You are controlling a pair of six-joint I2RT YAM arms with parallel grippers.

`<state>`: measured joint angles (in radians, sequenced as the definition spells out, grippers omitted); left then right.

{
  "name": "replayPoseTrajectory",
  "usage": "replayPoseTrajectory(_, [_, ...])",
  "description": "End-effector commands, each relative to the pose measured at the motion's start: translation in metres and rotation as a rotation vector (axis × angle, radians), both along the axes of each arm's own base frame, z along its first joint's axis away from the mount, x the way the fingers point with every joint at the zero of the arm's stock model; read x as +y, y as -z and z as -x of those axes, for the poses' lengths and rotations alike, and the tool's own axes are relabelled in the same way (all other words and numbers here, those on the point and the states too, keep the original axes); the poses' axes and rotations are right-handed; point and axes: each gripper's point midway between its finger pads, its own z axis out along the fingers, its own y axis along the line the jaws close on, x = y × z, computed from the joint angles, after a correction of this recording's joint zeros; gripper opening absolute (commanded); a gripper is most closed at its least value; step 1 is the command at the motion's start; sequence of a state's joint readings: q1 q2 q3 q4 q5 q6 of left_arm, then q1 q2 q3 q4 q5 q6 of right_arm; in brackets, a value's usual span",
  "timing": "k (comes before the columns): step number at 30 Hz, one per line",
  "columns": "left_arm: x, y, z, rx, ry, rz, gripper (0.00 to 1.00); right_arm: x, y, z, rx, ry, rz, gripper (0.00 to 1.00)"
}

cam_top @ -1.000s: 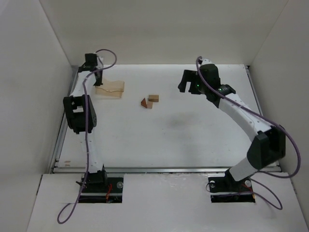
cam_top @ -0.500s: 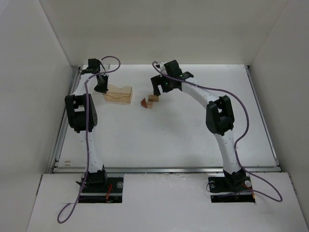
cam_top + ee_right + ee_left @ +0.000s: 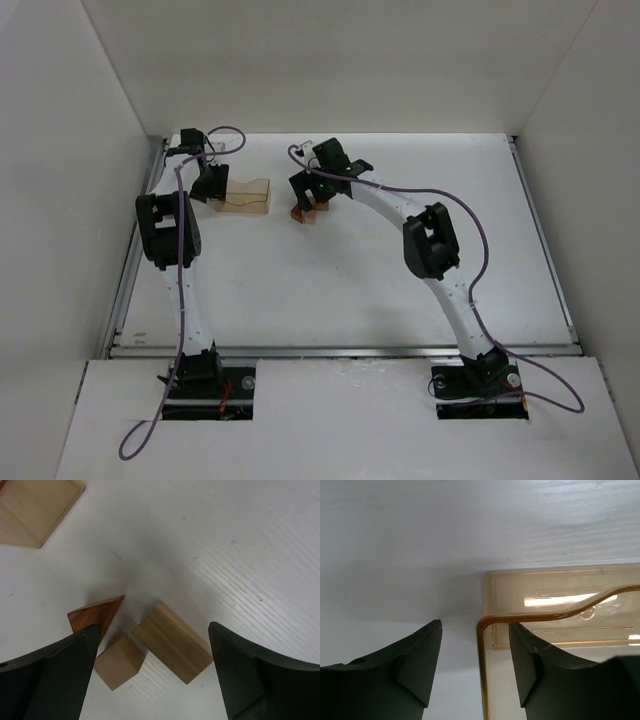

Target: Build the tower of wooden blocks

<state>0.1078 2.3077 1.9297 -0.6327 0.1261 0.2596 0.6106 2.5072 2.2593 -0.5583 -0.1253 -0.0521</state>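
Observation:
Three small wooden blocks lie loose and close together on the white table: a reddish-brown triangular piece (image 3: 96, 614), a small tan cube (image 3: 119, 662) and a longer tan cuboid (image 3: 172, 642). From above they show as a small cluster (image 3: 304, 213), partly hidden by my right gripper (image 3: 310, 190). That right gripper (image 3: 152, 629) hangs open just over them, one finger on each side of the cluster, touching none. My left gripper (image 3: 475, 626) stands open astride the left end wall of a clear amber tray (image 3: 560, 595); the wall sits between the fingers without being pinched.
The amber tray (image 3: 247, 195) lies at the back left, a short way left of the blocks; its corner (image 3: 35, 510) shows in the right wrist view. White walls enclose the table on three sides. Purple cables loop off both arms.
My left gripper, shut on the tray's wall before, has opened after dragging the tray a little to the right. The right arm has swung left across the table and come down over the blocks.

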Motion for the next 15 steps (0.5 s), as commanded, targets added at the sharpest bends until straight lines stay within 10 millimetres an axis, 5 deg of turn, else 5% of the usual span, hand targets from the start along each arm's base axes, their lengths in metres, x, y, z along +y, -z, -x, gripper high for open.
replayPoseTrajectory(1, [0.001,-0.023,0.019,0.015,-0.027,0.035,0.53,-0.006,-0.016,-0.017,-0.051,0.05,0.001,0.94])
replayPoseTrajectory(10, [-0.009,-0.04,0.026,0.0,-0.008,0.077,0.55,-0.007,-0.007,-0.017,-0.022,0.098,-0.001,0.74])
replayPoseTrajectory(15, [-0.007,-0.046,0.028,-0.008,-0.011,0.068,0.55,-0.011,0.005,-0.002,0.034,0.077,0.015,0.49])
